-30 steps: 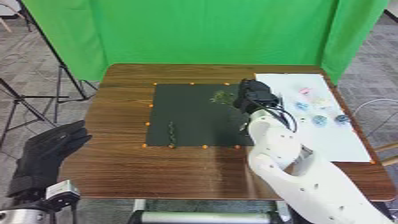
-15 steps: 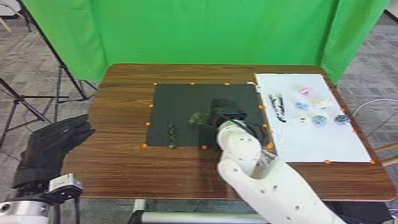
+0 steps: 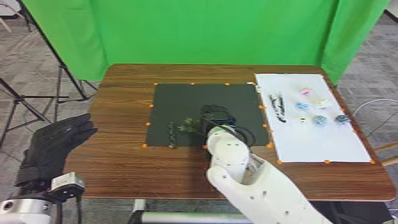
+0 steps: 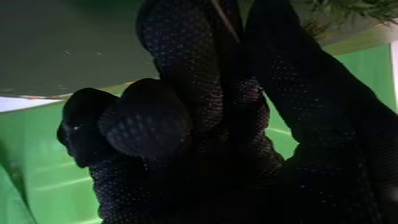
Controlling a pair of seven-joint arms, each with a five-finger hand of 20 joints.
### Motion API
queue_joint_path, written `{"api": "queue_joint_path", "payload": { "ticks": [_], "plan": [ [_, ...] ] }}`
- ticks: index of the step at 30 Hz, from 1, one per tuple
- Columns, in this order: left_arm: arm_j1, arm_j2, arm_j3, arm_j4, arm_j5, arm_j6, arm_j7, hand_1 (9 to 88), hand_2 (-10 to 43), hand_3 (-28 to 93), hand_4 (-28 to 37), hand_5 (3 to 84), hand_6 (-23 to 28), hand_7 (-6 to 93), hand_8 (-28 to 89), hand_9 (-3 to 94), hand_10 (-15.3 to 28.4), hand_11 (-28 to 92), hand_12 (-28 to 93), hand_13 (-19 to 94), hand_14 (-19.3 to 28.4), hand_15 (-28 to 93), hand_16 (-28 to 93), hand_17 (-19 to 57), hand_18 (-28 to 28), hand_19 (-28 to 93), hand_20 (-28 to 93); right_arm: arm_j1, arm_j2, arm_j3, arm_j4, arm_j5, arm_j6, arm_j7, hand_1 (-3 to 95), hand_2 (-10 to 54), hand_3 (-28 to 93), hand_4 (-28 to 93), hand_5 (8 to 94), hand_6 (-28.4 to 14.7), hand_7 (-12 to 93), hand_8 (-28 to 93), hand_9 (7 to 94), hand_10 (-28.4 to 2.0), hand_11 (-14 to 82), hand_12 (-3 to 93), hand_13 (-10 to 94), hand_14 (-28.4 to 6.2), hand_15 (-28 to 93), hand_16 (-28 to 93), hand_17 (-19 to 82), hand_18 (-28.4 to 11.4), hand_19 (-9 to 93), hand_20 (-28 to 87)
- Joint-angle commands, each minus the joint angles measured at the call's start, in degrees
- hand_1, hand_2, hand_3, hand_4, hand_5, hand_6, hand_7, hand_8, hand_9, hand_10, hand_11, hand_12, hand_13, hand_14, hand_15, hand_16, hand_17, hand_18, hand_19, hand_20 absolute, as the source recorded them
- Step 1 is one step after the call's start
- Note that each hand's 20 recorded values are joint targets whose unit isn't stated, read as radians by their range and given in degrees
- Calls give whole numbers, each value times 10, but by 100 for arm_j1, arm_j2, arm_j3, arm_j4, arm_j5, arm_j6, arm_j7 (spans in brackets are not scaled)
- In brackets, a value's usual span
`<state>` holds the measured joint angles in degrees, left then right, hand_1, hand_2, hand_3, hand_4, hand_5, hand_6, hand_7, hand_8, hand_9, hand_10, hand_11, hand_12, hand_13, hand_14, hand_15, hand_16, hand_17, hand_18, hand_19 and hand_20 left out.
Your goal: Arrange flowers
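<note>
Behind the right hand (image 3: 215, 114), a smooth white arm (image 3: 253, 182) with rounded segments bears small dark dots. Black cables (image 3: 242, 129) loop beside its wrist. Pale specks dot its black glove (image 4: 182, 55). Behind the equally black left hand (image 3: 53, 142) sits a boxy white block (image 3: 67, 181).
</note>
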<state>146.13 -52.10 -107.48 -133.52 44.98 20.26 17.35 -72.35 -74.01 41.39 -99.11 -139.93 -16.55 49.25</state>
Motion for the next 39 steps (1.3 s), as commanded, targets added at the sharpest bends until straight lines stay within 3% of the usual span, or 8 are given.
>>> {"api": "queue_joint_path", "payload": {
  "ticks": [1, 14, 16, 19, 24, 27, 30, 39],
  "plan": [
    [-11, -24, 49, -2, 71, -44, -100, 282, 54, 838, -115, 499, 148, 146, -86, 411, 218, 345, 100, 277, 280, 572, -110, -93, 215, 560, 154, 30, -173, 10, -45, -106, -284, 43, 370, -69, 727, -224, 829, -31, 274, -71, 897, -140, 380, 237, 844, -74, 692, 255, 594, -210, 932, 395],
    [82, 46, 32, -32, 20, 69, -58, 286, 56, 837, -114, 499, 148, 146, -86, 411, 218, 345, 99, 276, 281, 574, -110, -93, 215, 560, 153, 14, -207, -12, -174, 1, -368, 65, 336, -49, 710, -221, 846, -40, 261, -85, 910, -145, 369, 234, 853, -80, 683, 257, 606, -207, 932, 385],
    [136, 154, 43, -37, -66, 154, 43, 286, 56, 836, -112, 499, 148, 146, -86, 411, 218, 345, 99, 277, 280, 573, -111, -93, 215, 561, 153, 57, -189, -36, -199, 18, -303, 68, 331, -44, 706, -220, 847, -41, 259, -83, 911, -145, 368, 234, 855, -81, 682, 257, 608, -207, 932, 383],
    [123, 91, 32, -40, -20, 99, -17, 286, 56, 836, -111, 499, 149, 145, -87, 411, 218, 345, 99, 276, 281, 574, -110, -93, 215, 561, 153, 136, -159, -56, -225, 108, -218, 128, 325, -35, 700, -219, 848, -42, 257, -82, 912, -145, 367, 234, 856, -82, 680, 257, 610, -207, 932, 380],
    [264, 304, 26, -54, -202, 268, 164, 285, 56, 836, -109, 499, 148, 146, -86, 411, 218, 345, 99, 276, 280, 573, -111, -93, 215, 561, 153, 227, -99, -101, -279, 134, -137, 141, 319, -30, 696, -216, 849, -43, 256, -81, 913, -147, 364, 234, 858, -82, 675, 257, 617, -203, 932, 368],
    [251, 231, 18, -57, -156, 228, 118, 286, 57, 835, -110, 499, 148, 145, -87, 410, 218, 345, 99, 276, 280, 573, -111, -93, 215, 561, 152, 272, -64, -122, -314, 107, -118, 132, 318, -29, 695, -216, 851, -44, 255, -81, 915, -147, 363, 234, 859, -83, 674, 257, 617, -202, 932, 366],
    [371, 287, 10, -83, -231, 314, 221, 285, 56, 837, -110, 499, 148, 146, -87, 410, 218, 345, 99, 276, 281, 573, -111, -93, 215, 561, 152, 310, 44, -150, -441, 167, -40, 158, 317, -27, 692, -214, 852, -45, 254, -81, 915, -148, 361, 234, 860, -83, 673, 257, 619, -201, 932, 362],
    [866, 454, -8, -151, -571, 689, 877, 285, 57, 838, -112, 499, 149, 146, -86, 411, 218, 345, 99, 276, 281, 574, -110, -93, 215, 561, 152, 193, 1295, 697, -1267, 583, 469, -113, 298, -5, 702, -210, 804, -49, 260, -83, 867, -163, 357, 232, 819, -94, 672, 260, 566, -220, 932, 343]
  ]
}}
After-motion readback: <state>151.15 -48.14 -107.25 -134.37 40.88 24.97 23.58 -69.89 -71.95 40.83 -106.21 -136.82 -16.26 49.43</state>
